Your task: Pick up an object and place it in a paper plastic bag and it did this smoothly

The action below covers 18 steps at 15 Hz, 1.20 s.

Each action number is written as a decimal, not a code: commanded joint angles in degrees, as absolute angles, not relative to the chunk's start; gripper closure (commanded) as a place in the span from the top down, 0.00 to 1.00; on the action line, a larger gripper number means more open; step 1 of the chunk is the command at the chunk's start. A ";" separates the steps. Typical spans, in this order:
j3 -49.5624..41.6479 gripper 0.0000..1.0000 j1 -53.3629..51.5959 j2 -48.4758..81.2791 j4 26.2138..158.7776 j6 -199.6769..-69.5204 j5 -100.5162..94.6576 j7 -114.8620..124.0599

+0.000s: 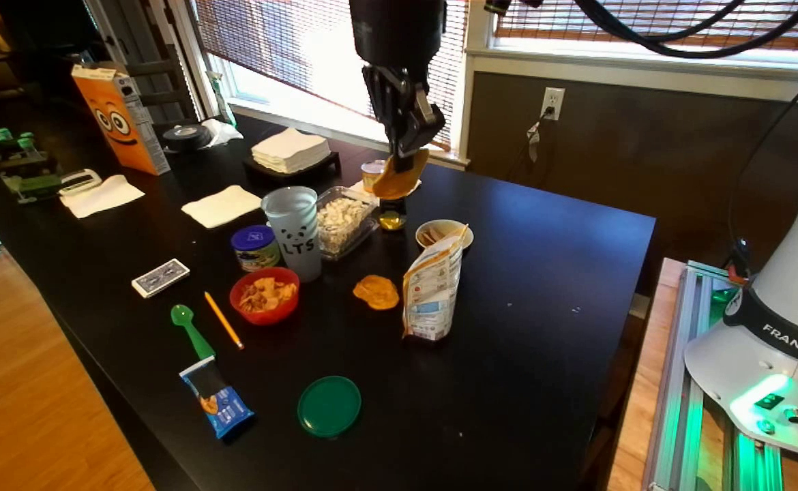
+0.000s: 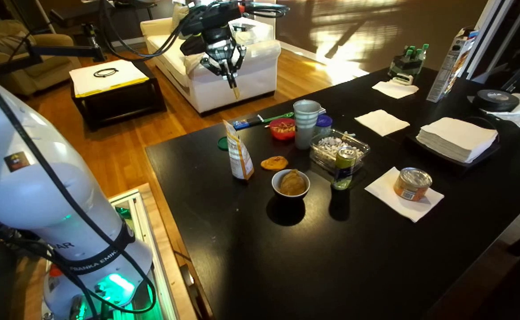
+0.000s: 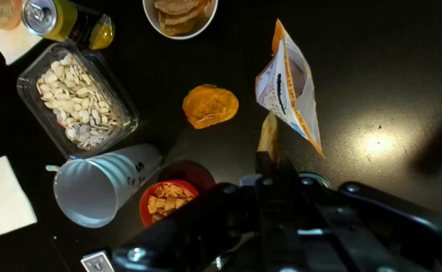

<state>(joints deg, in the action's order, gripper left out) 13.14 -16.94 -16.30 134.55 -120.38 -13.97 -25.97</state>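
A: Gripper (image 2: 232,84) status?

B: Jaws nearly meeting, thin gap filled by a curved orange-tan slice (image 1: 392,185). Most of it sticks out past the fingertips. Reads thin and edge-on in the wrist view, broad-faced in an exterior view.

A: And the paper plastic bag (image 3: 287,102)?

B: Lower than the gripper, upright on the tabletop (image 1: 528,327). White printed panel, orange edging, sides tapering to a pointed top corner. Mouth spread, pale lining showing. In the wrist view its side lies just past the slice's tip; both exterior views put the slice above it, apart.

A: Textures nearby?

B: Tabletop dark, smooth, glossy. Wrist view, left of the gripper: loose slice (image 3: 210,107), flat, mottled orange, wavy rim. Farther left: clear rigid tray (image 3: 44,113) of flat pale seeds (image 3: 79,102). Past the tray, shiny metal can (image 3: 68,19), yellow and black. Also left: frosted tapered cup (image 3: 122,172), dark lettering, and a round red bowl (image 3: 144,206) of rough brown squares (image 3: 170,198), the bowl nearer the gripper. Beyond the gripper, to its left: round white-lined bowl (image 3: 150,15) holding curved tan slices (image 3: 179,19).
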 commanded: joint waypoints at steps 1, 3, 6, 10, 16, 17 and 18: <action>10.68 0.01 -18.32 -18.15 140.09 -125.64 -12.16 -35.38; 9.94 0.01 -18.59 -18.41 141.74 -127.23 -11.82 -39.23; 9.09 0.01 -18.83 -19.36 143.44 -129.04 -10.37 -44.26; 8.08 0.01 -19.52 -20.69 144.45 -129.02 -6.77 -50.67; 7.80 0.01 -19.55 -21.85 144.67 -125.76 -4.87 -55.07; 7.69 0.01 -19.66 -21.65 144.85 -125.91 -4.73 -55.90; 7.56 0.01 -19.70 -21.37 144.94 -125.79 -4.53 -56.57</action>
